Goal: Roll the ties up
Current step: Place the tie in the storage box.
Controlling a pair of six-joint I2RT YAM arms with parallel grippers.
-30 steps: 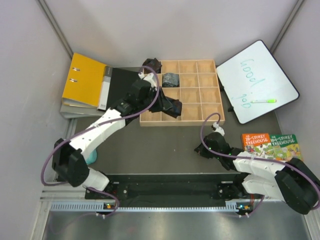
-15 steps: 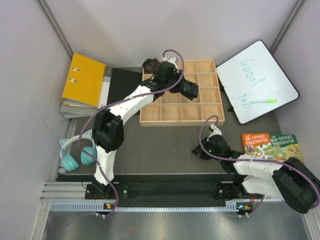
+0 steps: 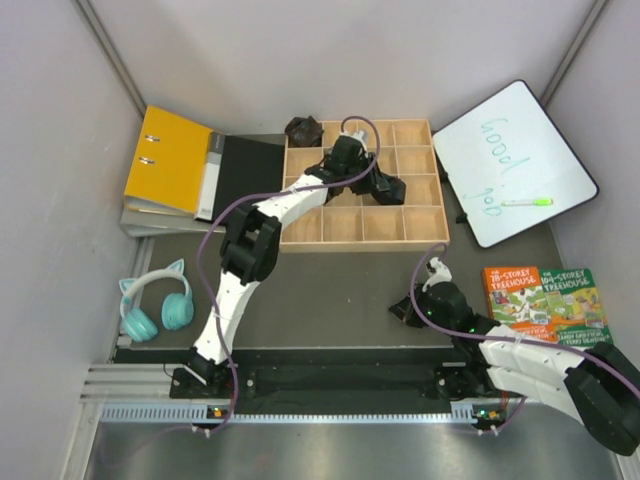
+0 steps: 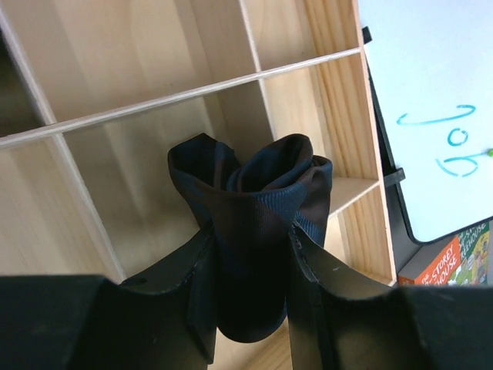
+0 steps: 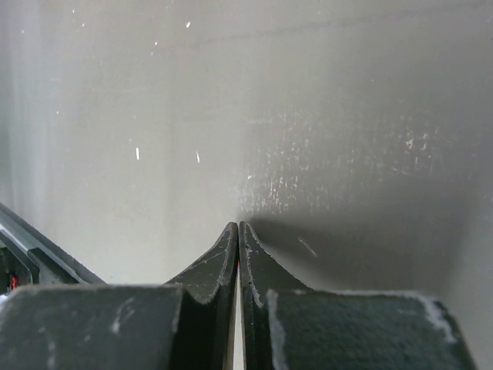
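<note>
The left claw (image 4: 250, 235) grips a rolled dark tie (image 4: 254, 185) over the right-hand compartments of the wooden tray (image 4: 177, 96). Another dark bundle (image 3: 303, 128), probably a tie, lies in the tray's far left corner. The right claw (image 5: 237, 231) is pressed closed, empty.

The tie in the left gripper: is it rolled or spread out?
Rolled: the tie is a compact coiled bundle, clamped in the left gripper above the wooden tray.

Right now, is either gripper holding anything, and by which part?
The left gripper clamps a rolled dark tie by its near half, with the folds sticking out beyond the jaws. The right gripper is shut and empty.
</note>
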